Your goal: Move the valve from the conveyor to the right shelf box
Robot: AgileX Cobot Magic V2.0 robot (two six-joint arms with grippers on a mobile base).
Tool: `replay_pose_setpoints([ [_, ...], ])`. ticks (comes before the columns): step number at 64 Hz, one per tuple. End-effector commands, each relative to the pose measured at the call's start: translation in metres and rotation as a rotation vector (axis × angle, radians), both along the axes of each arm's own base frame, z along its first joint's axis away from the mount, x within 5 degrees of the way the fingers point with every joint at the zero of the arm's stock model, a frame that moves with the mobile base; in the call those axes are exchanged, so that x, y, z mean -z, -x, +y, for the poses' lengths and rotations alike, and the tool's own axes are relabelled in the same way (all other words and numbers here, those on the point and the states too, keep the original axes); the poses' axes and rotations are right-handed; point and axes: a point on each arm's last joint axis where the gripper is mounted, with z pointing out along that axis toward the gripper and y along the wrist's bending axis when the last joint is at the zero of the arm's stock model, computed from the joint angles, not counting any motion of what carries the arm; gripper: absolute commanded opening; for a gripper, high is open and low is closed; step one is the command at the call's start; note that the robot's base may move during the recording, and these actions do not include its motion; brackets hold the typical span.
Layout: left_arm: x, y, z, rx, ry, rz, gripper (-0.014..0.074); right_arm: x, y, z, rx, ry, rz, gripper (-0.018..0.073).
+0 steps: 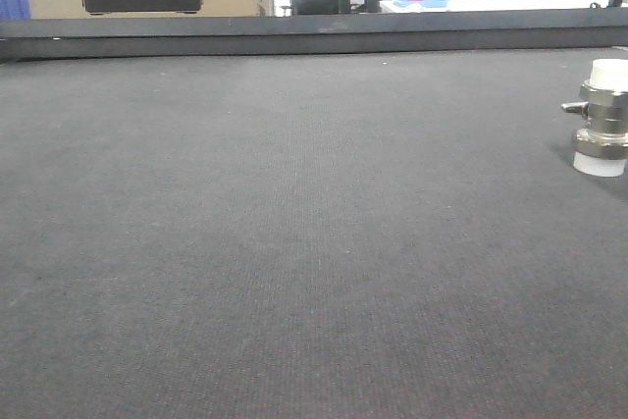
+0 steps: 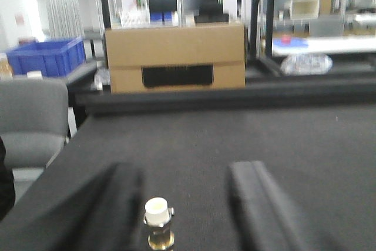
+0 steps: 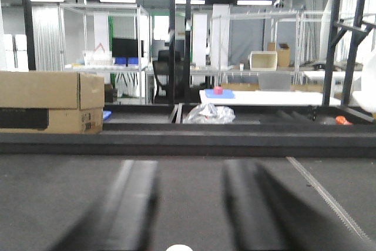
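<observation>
Progress check: basically nothing is banked yet. The valve (image 1: 601, 117) is standing upright on the conveyor counter (image 1: 294, 242), way over at the right edge of the front view, white cap on top and its little lever poking left. Nothing is touching it there. In the left wrist view it shows low in the frame, in the gap between the two blurry fingers (image 2: 117, 204) of the left end effector (image 2: 185, 171), which is spread wide and not on it. So the robot looks to be at the lining-up-for-the-grab stage. The right end effector (image 3: 187, 166) is spread apart too, holding nothing and pointed along the belt toward the far rail (image 3: 188, 142).

Left to do: close on the valve, lift it, carry it over and drop it in the right shelf box. That's pretty much the whole job.

Hard-to-see stuff: the shelf box isn't in any of the three views. The valve gets clipped by the frame edge in the front view and by the bottom edge in the left wrist view, so you can't tell whether the fingers are level with it or above it. A white sliver (image 3: 179, 247) sits at the very bottom of the right wrist view. It could be a cap, but there's no way to say. The fingers are out of focus in both wrist views.
</observation>
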Motion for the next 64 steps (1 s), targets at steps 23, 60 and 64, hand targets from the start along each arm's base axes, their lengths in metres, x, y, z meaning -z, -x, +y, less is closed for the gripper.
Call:
replay_pose_setpoints([
  [23,-0.053,-0.075,0.003,0.008,0.126,0.365,0.0566,-0.044,-0.090,0.002,0.026,0.099,0.322,0.0569],
  [60,-0.046,-0.156,0.006,-0.007,0.173,0.664,0.0566,-0.020,-0.279,0.020,-0.048,0.155,1.129,0.0569],
  [64,-0.044,-0.158,0.006,-0.007,0.174,0.677,0.0566,-0.006,-0.293,0.022,-0.057,0.149,1.176,0.0569],
])
